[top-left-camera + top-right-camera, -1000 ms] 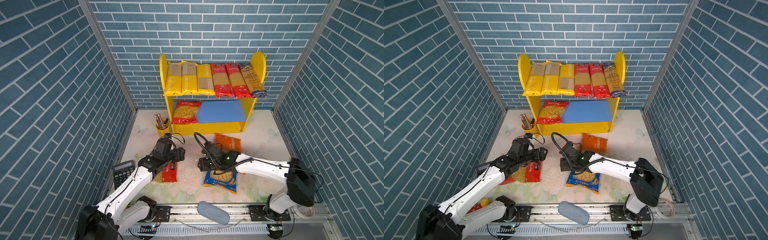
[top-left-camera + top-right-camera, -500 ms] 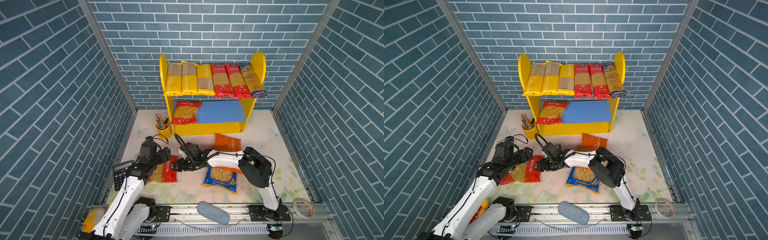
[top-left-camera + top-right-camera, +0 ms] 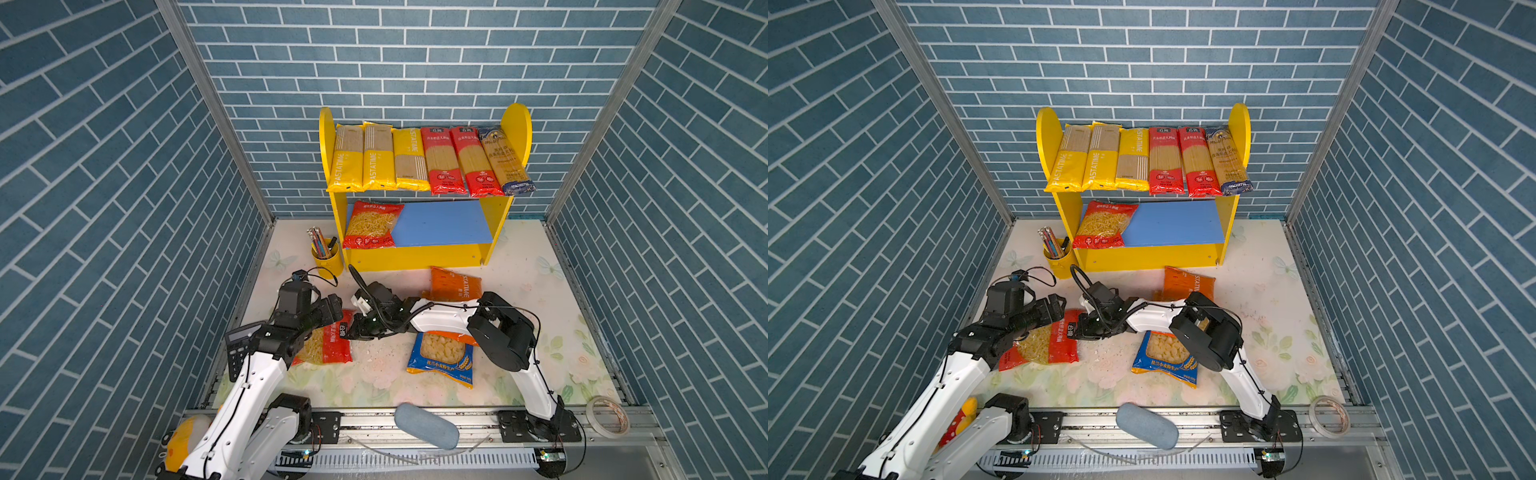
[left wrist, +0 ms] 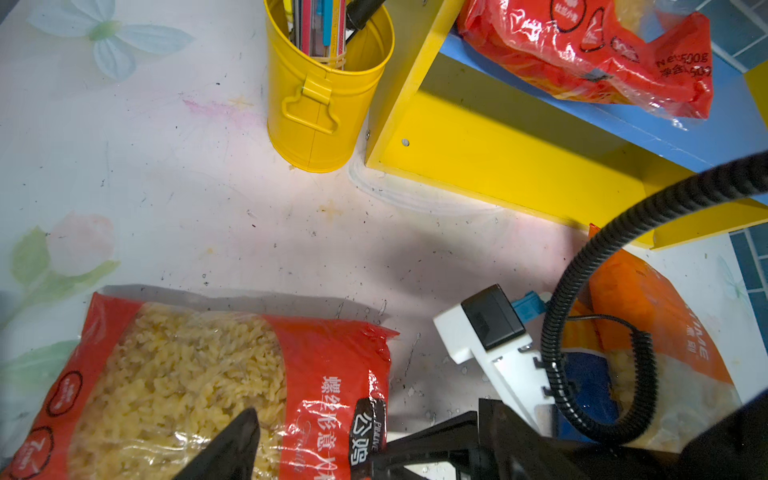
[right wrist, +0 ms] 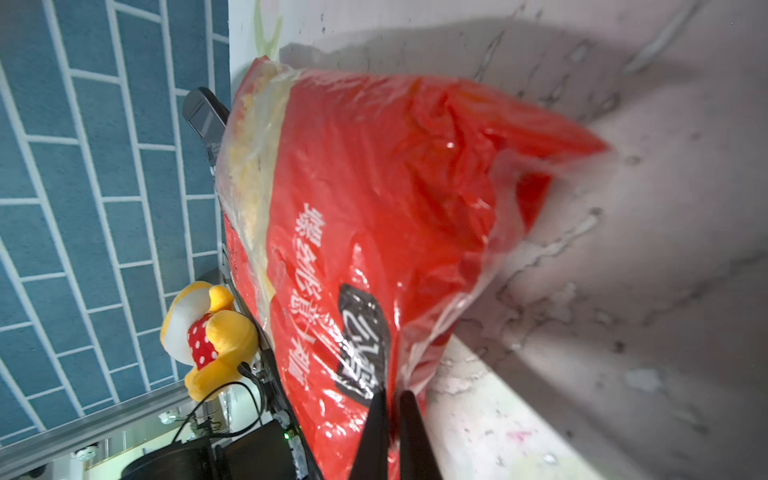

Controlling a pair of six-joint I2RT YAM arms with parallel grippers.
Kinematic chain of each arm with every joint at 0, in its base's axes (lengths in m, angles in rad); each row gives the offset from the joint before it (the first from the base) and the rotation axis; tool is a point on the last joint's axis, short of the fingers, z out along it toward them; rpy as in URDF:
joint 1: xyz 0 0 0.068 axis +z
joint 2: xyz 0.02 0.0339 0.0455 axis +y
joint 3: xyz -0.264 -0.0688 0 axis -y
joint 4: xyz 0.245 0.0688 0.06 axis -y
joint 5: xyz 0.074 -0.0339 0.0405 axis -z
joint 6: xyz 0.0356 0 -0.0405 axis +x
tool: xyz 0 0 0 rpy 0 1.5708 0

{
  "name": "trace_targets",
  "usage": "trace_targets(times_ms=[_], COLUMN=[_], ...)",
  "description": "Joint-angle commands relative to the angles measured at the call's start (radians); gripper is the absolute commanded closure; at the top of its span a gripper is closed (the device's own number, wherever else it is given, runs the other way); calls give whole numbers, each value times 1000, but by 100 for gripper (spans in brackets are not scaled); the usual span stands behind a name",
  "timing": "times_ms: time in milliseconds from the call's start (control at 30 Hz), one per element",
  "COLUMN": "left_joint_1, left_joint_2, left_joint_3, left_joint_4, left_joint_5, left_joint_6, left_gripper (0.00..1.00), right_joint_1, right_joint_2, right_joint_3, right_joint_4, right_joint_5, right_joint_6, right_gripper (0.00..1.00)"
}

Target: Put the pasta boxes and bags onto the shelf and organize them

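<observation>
Pick-up of a loose bag, the top of the shelf (image 3: 419, 257) being already full. The right gripper (image 5: 393, 395), reaching across the middle, has its jaws pinched together on the clear sealed end of the red bag (image 3: 328, 347) of spiral pasta. This bag lies on the table (image 3: 374, 386) in front of the shelf, towards its left. The left gripper (image 3: 336, 316) hovers just above the same bag with jaws spread, grasping nothing. The next move appears to call for three things: lifting the bag without the thin seal slipping or tearing, carrying it over the shelf's front edge, and laying it flat on the blue lower board (image 3: 444, 222). There it would sit beside the matching shelved bag (image 3: 372, 224) at the board's left end. An orange bag (image 3: 455, 284) and a blue bag (image 3: 442, 357) lie on the table, not yet shelved. Legible writing: the three yellow packs (image 3: 376, 160) on top read "PASTATIME" lengthwise, as does, in part, the orange bag. The dark-blue pack (image 3: 505, 160) at the right end reads "SPAGHETTI". The two red packs (image 3: 442, 162) between them carry print too small to read. The gripped bag shows white Chinese characters and a black badge, and in the left wrist view the shelved bag is marked "500g".
</observation>
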Motion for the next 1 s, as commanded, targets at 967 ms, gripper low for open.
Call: trace_targets(times_ms=[967], left_joint_1=[-155], left_joint_2=[373], left_joint_3=[-51], left_joint_4=[293], left_joint_5=[77], left_joint_6=[-43], left_gripper=[19], right_joint_1=[-86], right_joint_2=[-346], right_joint_3=[-5], right_joint_4=[-503], right_joint_5=[840], right_joint_6=[-577], right_gripper=[72])
